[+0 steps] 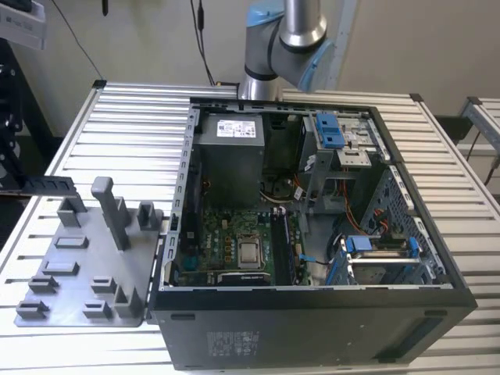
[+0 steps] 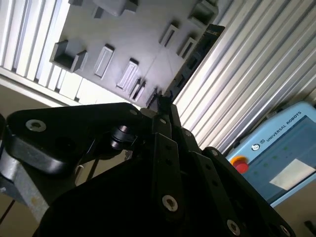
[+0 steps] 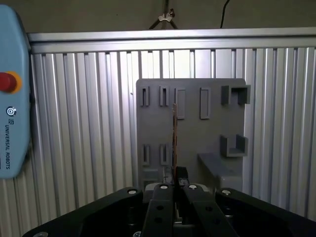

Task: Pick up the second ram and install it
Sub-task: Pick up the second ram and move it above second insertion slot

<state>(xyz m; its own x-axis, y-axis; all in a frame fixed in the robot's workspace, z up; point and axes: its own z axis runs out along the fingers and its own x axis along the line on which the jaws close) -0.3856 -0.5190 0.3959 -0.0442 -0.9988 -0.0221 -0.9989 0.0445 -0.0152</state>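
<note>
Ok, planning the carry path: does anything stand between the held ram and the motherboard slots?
Yes: in the exterior view the tray's posts and the case's side wall lie between the second ram and the slots.

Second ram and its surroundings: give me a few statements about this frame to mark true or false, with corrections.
1. The gripper is shut on the second ram. True.
2. The computer case is open, with its motherboard showing. True.
3. The second ram is seated on the motherboard. False: the gripper holds it by the grey tray.
4. The grey tray sits on the exterior view's right of the computer case. False: it sits on the exterior view's left.
</note>
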